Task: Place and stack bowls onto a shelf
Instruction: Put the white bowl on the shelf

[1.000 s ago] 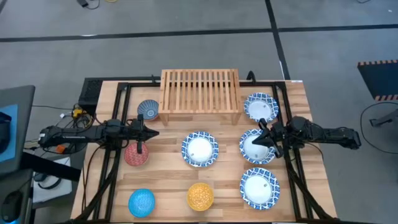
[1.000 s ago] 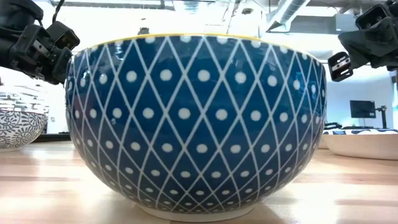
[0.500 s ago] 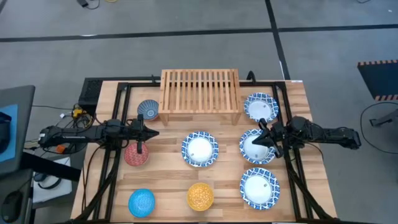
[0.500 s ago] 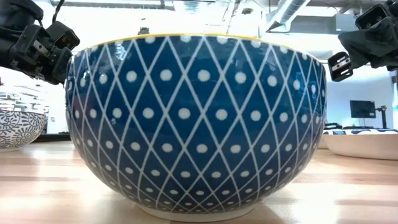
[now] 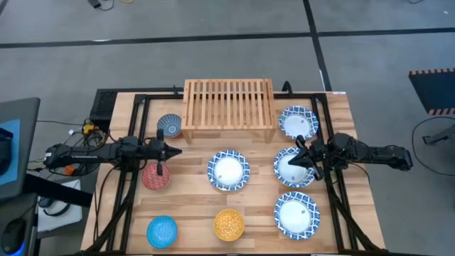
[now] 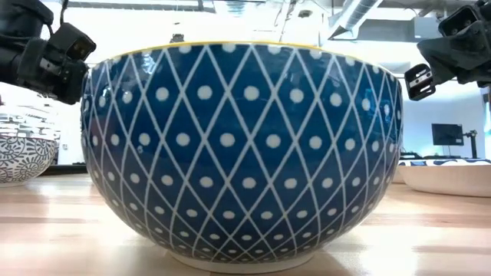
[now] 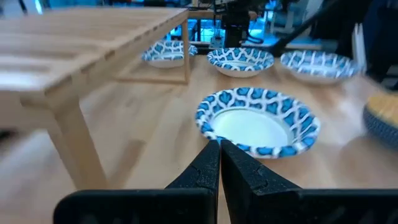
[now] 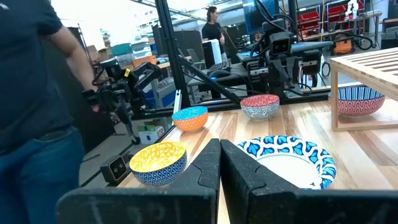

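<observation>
Since neither arm holds anything yet, all the risk is still ahead. The shelf [image 5: 229, 104] sits bare at the table's [image 5: 192, 213] back edge, and all eight bowls are on the table around and in front of it.

Left gripper [image 5: 170, 151]: fingers pressed together with nothing between them, hovering between the grey-blue bowl [image 5: 169, 125] and the red bowl [image 5: 156, 176].

Right gripper [image 5: 299, 151]: also closed on nothing, sitting over the middle white bowl on the right [image 5: 294, 168].

Other bowls:
- centre white bowl [image 5: 228, 170]
- white bowl beside the shelf's right end [image 5: 298, 121]
- front-right white bowl [image 5: 297, 216]
- bright blue bowl [image 5: 162, 231]
- yellow bowl [image 5: 229, 224]

Likely failure modes:
- Both grippers must open before any pick. Coming down closed would shove a bowl or tip its rim.
- A rim pinch on glazed ceramic could slip, so a heavy white bowl may rotate out mid-carry.
- The grey-blue bowl sits just beside the shelf leg, so approach room is tight there.
- The shelf is narrow, so an off-centre first bowl makes the stack lean.
</observation>
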Controlling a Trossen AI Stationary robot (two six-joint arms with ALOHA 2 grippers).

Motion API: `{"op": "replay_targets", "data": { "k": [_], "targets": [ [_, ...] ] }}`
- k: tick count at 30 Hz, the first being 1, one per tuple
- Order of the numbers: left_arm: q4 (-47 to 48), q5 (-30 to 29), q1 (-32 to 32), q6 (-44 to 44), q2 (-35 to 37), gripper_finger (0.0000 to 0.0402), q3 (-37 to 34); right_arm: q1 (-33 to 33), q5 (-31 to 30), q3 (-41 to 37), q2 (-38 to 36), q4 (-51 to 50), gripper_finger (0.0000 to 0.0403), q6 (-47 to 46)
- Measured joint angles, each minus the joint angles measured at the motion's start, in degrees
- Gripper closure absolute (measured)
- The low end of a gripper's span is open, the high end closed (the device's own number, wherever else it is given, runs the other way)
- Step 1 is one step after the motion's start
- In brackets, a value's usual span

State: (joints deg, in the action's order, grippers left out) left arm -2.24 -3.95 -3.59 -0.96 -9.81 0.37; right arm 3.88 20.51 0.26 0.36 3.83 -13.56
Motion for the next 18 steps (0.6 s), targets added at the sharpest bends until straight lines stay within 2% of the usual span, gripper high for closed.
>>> {"op": "replay_targets", "data": {
  "k": [5,9,12,18],
  "targets": [
    [0.0,0.0,0.0,-7.8,0.0,0.0401,0.0,0.5,-1.0,0.0,0.0,-0.2,0.0368,2.4],
    [-0.2,0.2,0.0,-4.6,0.0,0.0401,0.0,2.0,-5.8,0.0,0.0,-0.4,0.0368,9.8],
    [-2.6,1.9,0.0,8.0,0.0,0.0401,0.0,2.9,-5.9,0.0,0.0,-0.4,0.0368,12.6],
    [-5.5,1.0,0.0,36.9,0.0,0.0401,0.0,4.2,-6.1,0.0,0.0,2.3,0.0368,20.3]
  ]
}}
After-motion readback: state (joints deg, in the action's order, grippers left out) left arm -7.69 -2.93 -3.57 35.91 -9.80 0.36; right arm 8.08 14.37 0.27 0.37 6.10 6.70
